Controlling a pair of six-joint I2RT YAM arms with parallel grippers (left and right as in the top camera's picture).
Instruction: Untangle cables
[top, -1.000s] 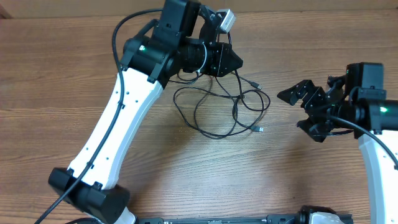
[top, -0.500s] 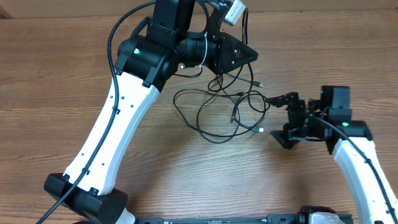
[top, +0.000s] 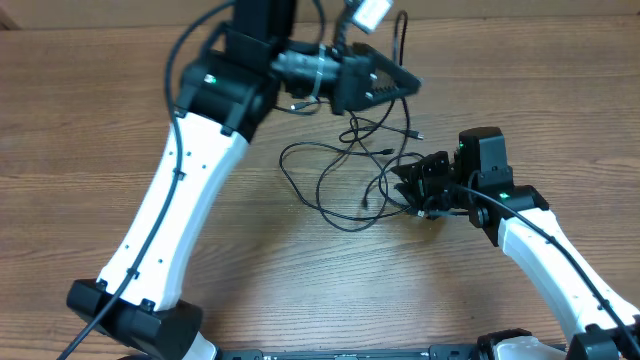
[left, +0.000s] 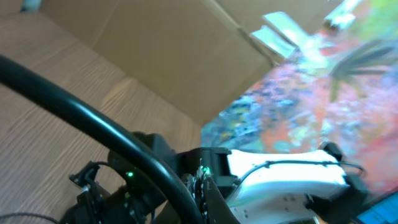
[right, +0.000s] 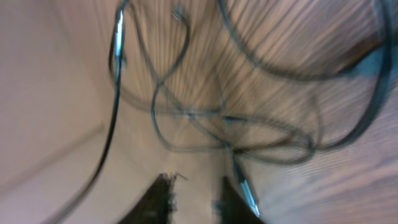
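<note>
Task is at an early stage, as I judge it. The cables (top: 350, 175) are not separated yet: they make one loose bundle of loops on the table (top: 80, 120), w/ several cords crossing each other in the middle. No cord lies alone and apart from the others. So nearly all the work is left: each cord must be pulled free of the crossings and laid by itself.

Pos. of the bundle: directly in front of the right claw (top: 415, 188), its near edge touching or almost touching that claw. On the far side of the bundle from the right claw is the left claw (top: 392, 80), raised above the table. It is closed, and a few strands rise from the bundle up to it, so it seems to be clamped on a cord and lifting part of the bundle. This view is blurred there, so the exact grip point is not clear.

In the right wrist view, the right claw's two dark fingertips (right: 163, 198) stand near each other w/ a narrow gap. A cord end w/ a small plug (right: 247, 190) lies just beside them. Whether they pinch a cord or not, I cannot tell; the picture is too blurred.
</note>
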